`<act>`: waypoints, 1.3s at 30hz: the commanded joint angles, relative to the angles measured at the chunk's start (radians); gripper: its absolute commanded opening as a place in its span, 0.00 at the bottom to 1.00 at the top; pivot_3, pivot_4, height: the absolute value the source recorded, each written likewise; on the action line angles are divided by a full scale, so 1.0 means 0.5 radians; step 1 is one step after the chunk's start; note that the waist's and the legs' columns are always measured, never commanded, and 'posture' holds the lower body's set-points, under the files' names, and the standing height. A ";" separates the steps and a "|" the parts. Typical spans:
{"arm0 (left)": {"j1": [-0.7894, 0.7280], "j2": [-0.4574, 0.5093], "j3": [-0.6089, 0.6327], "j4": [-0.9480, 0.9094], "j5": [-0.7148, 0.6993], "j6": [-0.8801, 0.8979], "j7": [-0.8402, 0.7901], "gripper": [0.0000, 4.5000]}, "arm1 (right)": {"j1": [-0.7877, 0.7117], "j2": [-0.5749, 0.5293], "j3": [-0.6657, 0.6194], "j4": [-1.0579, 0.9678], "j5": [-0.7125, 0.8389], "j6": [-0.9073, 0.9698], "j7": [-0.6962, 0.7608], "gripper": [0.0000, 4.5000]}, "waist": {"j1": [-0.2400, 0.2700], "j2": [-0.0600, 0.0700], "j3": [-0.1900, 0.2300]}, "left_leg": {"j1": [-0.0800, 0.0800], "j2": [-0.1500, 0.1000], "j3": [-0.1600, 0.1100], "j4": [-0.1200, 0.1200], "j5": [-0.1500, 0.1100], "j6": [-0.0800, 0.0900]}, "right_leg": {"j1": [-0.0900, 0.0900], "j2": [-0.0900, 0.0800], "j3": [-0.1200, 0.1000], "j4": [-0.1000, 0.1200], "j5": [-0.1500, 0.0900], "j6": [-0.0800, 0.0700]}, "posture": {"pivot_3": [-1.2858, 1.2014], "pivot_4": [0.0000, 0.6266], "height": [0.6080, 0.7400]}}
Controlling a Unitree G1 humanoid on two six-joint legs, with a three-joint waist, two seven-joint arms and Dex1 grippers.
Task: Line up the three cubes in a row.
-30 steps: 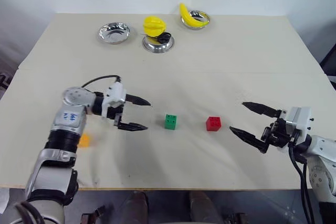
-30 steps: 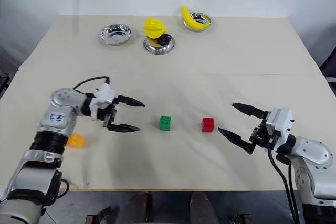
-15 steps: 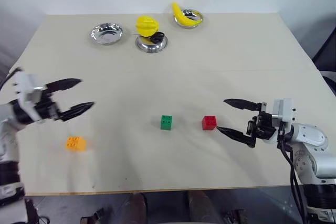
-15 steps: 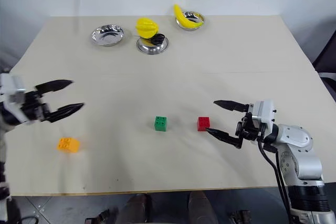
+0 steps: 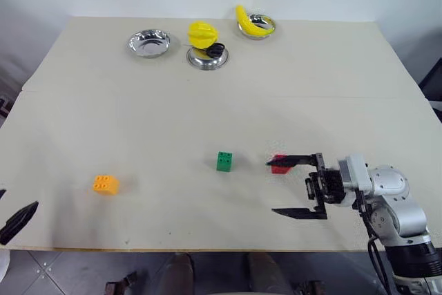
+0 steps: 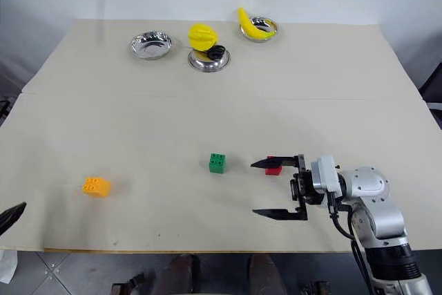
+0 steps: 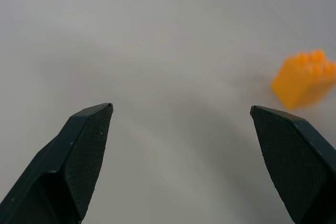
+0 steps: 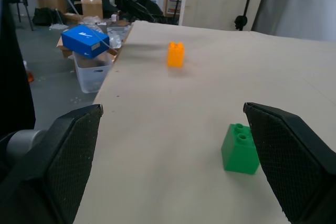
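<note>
One red cube [image 5: 280, 166] | just beyond open right gripper [image 5: 284, 188] far finger

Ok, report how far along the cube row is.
Done: the green cube and red cube sit side by side, apart, roughly in one line across the table. In hand: nothing; the right gripper is open beside the red cube, one finger crossing over it; the left gripper is open too. Left: the orange cube lies far off and slightly nearer the front edge; bring it into line.
</note>
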 commanded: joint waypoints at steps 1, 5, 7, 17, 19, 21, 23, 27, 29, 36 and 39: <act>0.186 -0.109 0.048 -0.088 -0.040 -0.112 -0.044 0.99 | -0.015 -0.012 -0.054 0.015 0.023 -0.047 0.015 1.00 | -0.011 0.000 0.000 | 0.001 0.000 0.004 -0.003 0.000 0.000 | 0.000 0.000 0.002 -0.002 0.000 0.000 | 0.52 0.24 1.00; 0.270 -0.281 -0.146 -0.406 -0.060 -0.097 0.017 0.99 | -0.052 -0.012 -0.066 0.070 0.016 -0.039 -0.002 1.00 | 0.005 -0.001 0.000 | 0.001 0.001 0.004 -0.005 0.000 0.000 | -0.001 0.000 0.001 -0.003 0.000 0.000 | 0.52 0.24 1.00; 0.255 -0.364 -0.267 -0.620 -0.050 -0.075 0.114 0.99 | -0.057 -0.014 -0.068 0.088 0.014 -0.042 -0.001 1.00 | 0.014 -0.001 0.000 | 0.001 0.000 0.004 -0.003 0.000 0.000 | 0.000 -0.001 0.001 -0.004 0.001 0.000 | 0.52 0.24 1.00; 0.050 -0.626 -0.594 -1.010 0.114 0.096 0.893 0.99 | 0.000 -0.047 -0.076 0.036 0.053 0.028 -0.008 1.00 | -0.005 -0.006 -0.003 | 0.001 0.001 0.006 -0.004 -0.001 0.001 | 0.000 0.001 0.005 -0.008 0.002 0.002 | 0.52 0.24 1.00; 0.008 -0.682 -0.669 -1.031 0.095 0.167 0.986 0.99 | 0.004 -0.054 -0.078 0.029 0.054 0.039 -0.007 1.00 | 0.001 -0.006 -0.003 | 0.000 0.001 0.006 -0.004 -0.001 0.001 | 0.000 0.002 0.005 -0.009 0.002 0.002 | 0.52 0.24 1.00; -0.001 -0.693 -0.757 -1.052 0.128 0.184 1.006 0.99 | 0.002 -0.057 -0.078 0.025 0.055 0.048 -0.010 1.00 | 0.006 -0.007 -0.004 | 0.000 0.001 0.006 -0.003 -0.001 0.001 | 0.000 0.001 0.005 -0.009 0.003 0.003 | 0.52 0.24 1.00; -0.018 -0.724 -0.856 -1.068 0.135 0.200 1.028 0.99 | -0.007 -0.058 -0.080 0.014 0.060 0.065 -0.021 1.00 | 0.008 -0.007 -0.004 | 0.000 0.001 0.006 -0.002 -0.001 0.001 | 0.000 0.002 0.004 -0.009 0.003 0.003 | 0.52 0.24 1.00; -0.052 -0.766 -0.976 -1.090 0.142 0.225 1.113 0.99 | -0.005 -0.057 -0.075 -0.002 0.060 0.087 -0.037 1.00 | 0.014 -0.006 -0.004 | 0.000 0.000 0.006 0.000 -0.001 0.001 | 0.002 0.001 0.005 -0.009 0.003 0.004 | 0.52 0.24 1.00; -0.062 -0.776 -1.040 -1.095 0.189 0.197 1.141 0.99 | 0.004 -0.047 -0.067 -0.025 0.059 0.101 -0.055 1.00 | 0.017 -0.006 -0.004 | 0.000 -0.001 0.006 0.000 -0.001 0.001 | 0.002 0.001 0.005 -0.009 0.004 0.005 | 0.52 0.24 1.00; -0.104 -0.791 -1.037 -1.075 0.230 0.113 1.264 0.80 | 0.020 -0.046 -0.066 -0.031 0.049 0.113 -0.077 1.00 | 0.020 -0.005 -0.004 | 0.000 -0.001 0.006 0.001 -0.001 0.001 | 0.004 0.001 0.005 -0.010 0.004 0.006 | 0.52 0.24 1.00; -0.149 -0.783 -1.046 -1.062 0.217 0.102 1.281 0.59 | 0.040 -0.049 -0.072 -0.026 0.041 0.109 -0.088 1.00 | 0.019 -0.005 -0.004 | 0.000 -0.001 0.006 0.001 -0.001 0.001 | 0.004 0.001 0.005 -0.011 0.005 0.006 | 0.52 0.24 1.00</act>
